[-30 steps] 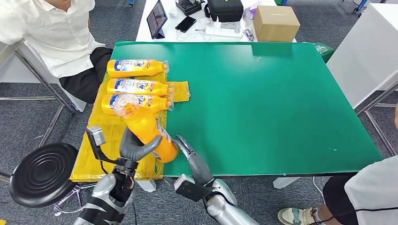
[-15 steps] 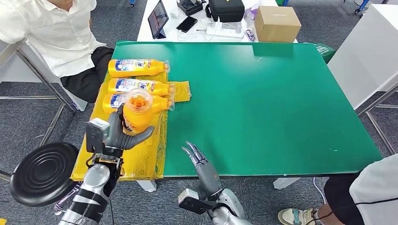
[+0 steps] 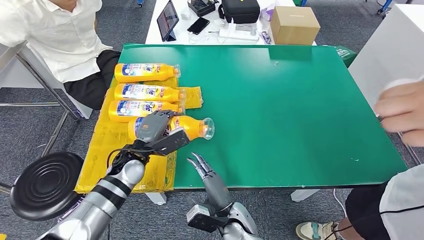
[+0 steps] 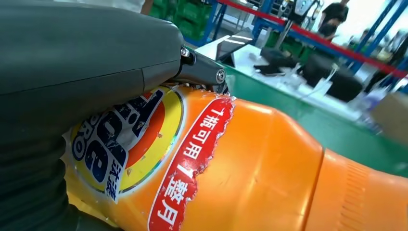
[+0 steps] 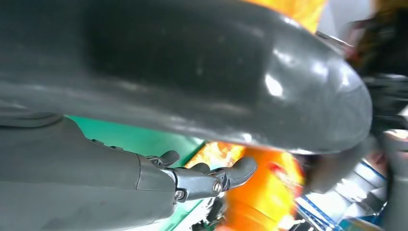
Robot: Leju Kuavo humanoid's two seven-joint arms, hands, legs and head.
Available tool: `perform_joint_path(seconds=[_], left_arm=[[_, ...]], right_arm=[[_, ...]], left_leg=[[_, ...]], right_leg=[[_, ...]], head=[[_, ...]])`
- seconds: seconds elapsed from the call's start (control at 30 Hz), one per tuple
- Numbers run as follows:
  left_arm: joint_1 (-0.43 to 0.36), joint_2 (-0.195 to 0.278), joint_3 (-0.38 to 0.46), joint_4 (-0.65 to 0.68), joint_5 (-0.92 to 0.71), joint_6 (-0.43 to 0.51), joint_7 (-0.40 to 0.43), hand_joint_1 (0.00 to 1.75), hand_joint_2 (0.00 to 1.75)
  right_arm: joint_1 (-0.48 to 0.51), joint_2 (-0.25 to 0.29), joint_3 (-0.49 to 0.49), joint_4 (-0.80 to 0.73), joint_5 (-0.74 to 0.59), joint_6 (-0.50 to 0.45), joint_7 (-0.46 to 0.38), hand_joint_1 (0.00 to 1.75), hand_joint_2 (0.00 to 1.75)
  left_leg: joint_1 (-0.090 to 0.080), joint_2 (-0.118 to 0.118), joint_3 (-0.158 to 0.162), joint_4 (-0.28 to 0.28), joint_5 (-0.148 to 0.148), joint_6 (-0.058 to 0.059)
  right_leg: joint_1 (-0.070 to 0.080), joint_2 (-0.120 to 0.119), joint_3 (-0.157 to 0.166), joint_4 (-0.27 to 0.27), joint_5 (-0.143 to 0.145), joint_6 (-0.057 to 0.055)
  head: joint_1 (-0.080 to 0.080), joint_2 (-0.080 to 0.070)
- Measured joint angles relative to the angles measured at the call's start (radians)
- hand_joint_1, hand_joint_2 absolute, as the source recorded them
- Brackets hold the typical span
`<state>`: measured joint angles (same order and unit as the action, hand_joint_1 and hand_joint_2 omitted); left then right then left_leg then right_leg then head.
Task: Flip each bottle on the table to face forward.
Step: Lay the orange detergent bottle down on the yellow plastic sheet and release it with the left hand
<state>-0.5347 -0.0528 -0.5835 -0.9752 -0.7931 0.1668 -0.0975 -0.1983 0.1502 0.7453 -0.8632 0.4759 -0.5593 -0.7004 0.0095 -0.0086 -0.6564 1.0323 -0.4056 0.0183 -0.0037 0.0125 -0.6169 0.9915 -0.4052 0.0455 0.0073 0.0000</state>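
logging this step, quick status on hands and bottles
Left hand grips fourth bottle, held level in the air, label up. Right hand open, holding nothing. Three bottles lined up beyond. Person's hand at far right edge.

Orange bottles on yellow and green

The bottle [image 3: 192, 127] in the grey left hand [image 3: 156, 131] is orange, its label blue, white and yellow with a red strip of white characters; three bottles [image 3: 145, 91] beside it match. They lie on a yellow sheet [image 3: 107, 150] over the green surface [image 3: 280, 110]. The right hand [image 3: 202, 166] is dark grey, the arms silver.
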Motion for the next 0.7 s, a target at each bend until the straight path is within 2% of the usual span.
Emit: perform_joint_path(seconds=[0.2, 0.33, 0.47, 0.6, 0.63, 0.7], left_arm=[[-0.088, -0.018, -0.015, 0.185, -0.087, -0.018, 0.063, 1.75, 1.75], [-0.138, -0.022, -0.015, 0.309, -0.135, -0.002, 0.105, 1.75, 1.75], [-0.170, -0.023, -0.009, 0.407, -0.137, -0.040, 0.137, 1.75, 1.75], [-0.198, -0.020, 0.023, 0.478, -0.080, -0.127, 0.118, 1.75, 1.75], [-0.208, -0.020, 0.031, 0.492, -0.070, -0.142, 0.114, 1.69, 1.75], [-0.224, -0.019, 0.042, 0.515, -0.064, -0.175, 0.103, 0.85, 1.75]], right_arm=[[0.007, 0.009, 0.003, -0.026, -0.022, 0.022, 0.000, 0.00, 0.00], [0.009, 0.013, 0.004, -0.028, -0.042, 0.025, 0.000, 0.00, 1.75], [0.009, 0.014, 0.004, -0.026, -0.061, 0.035, 0.000, 0.00, 1.75], [0.006, 0.014, 0.004, -0.013, -0.075, 0.047, 0.000, 0.00, 1.75], [0.003, 0.014, 0.004, -0.008, -0.078, 0.047, 0.000, 0.00, 1.75], [-0.003, 0.014, 0.004, 0.001, -0.085, 0.049, 0.000, 0.00, 1.75]], left_leg=[[0.000, 0.000, 0.000, 0.000, 0.000, 0.000], [0.000, 0.000, 0.000, 0.000, 0.000, 0.000], [0.000, 0.000, 0.000, 0.000, 0.000, 0.000], [0.000, 0.000, 0.001, 0.000, 0.000, 0.000], [0.000, 0.000, 0.001, 0.000, 0.000, 0.000], [0.000, 0.000, 0.003, 0.000, 0.000, 0.000]], right_leg=[[0.000, 0.000, 0.000, 0.000, 0.000, 0.000], [0.000, 0.000, 0.000, 0.000, 0.000, 0.000], [0.000, 0.000, 0.000, 0.000, 0.000, 0.000], [0.000, 0.000, 0.002, 0.000, 0.000, 0.000], [0.000, 0.000, 0.002, 0.000, 0.000, 0.000], [0.000, 0.000, 0.003, 0.000, 0.000, 0.000]], head=[[0.000, 0.000], [0.000, 0.000], [0.000, 0.000], [0.000, 0.000], [0.000, 0.000], [0.000, 0.000]])
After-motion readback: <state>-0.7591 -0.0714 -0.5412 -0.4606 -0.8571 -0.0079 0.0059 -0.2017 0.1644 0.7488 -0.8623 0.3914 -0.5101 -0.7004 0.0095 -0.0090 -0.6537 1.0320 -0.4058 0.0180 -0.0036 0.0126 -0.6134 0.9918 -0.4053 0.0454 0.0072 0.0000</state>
